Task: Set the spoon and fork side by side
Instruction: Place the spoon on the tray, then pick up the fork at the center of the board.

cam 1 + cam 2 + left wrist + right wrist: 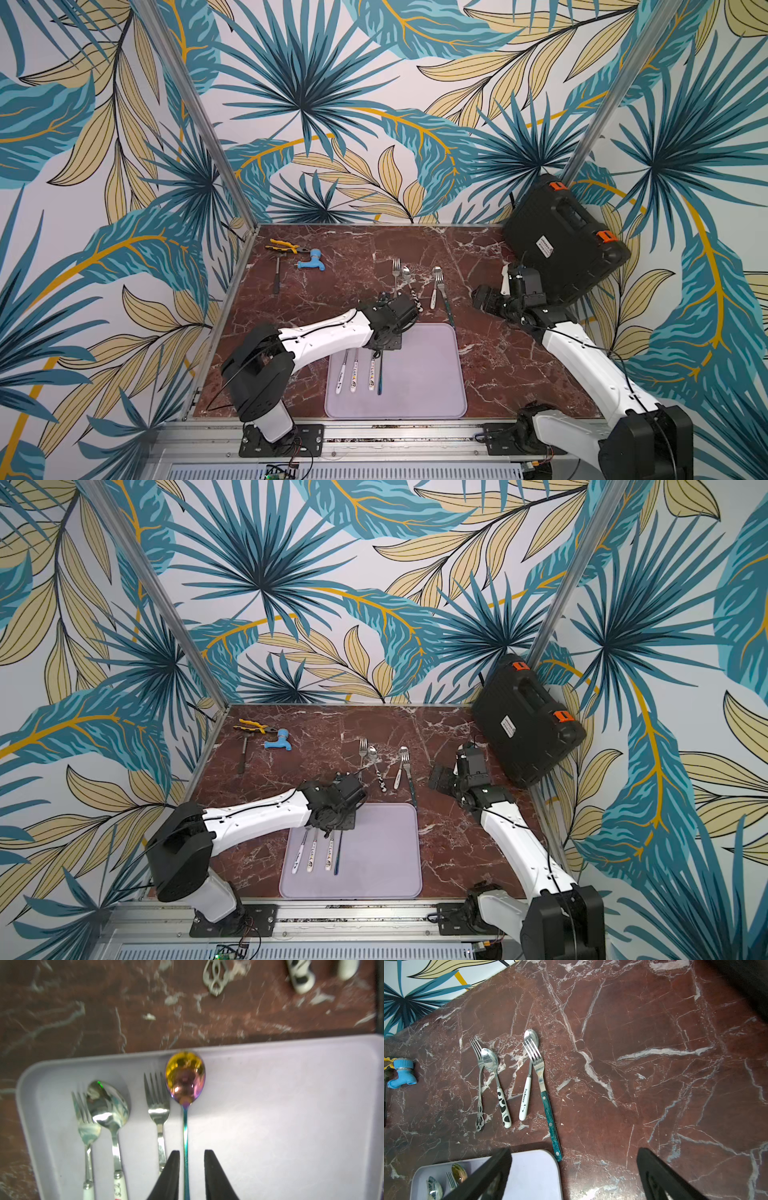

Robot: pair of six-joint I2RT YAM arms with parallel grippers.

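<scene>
On the lilac tray [291, 1105] an iridescent spoon [185, 1076] lies straight beside a steel fork [157, 1101], close and parallel. My left gripper [191, 1153] hangs over the spoon's thin handle, jaws a little apart, with the handle in the gap nearer one finger [173, 1167] and not pinched. A second fork [86, 1122] and spoon [108, 1105] lie together further along the tray. In both top views the left wrist hides the cutlery heads; only the handles [379, 380] show. My right gripper [574, 1152] stands wide open above bare table, holding nothing.
Behind the tray lie an ornate fork [480, 1076] with a cow-patterned spoon [497, 1084], and a white-handled spoon [527, 1088] under a teal-handled fork [548, 1109] whose end touches the tray corner. Pliers [286, 247], a blue tap [309, 261] and a black case [565, 241] sit at the back.
</scene>
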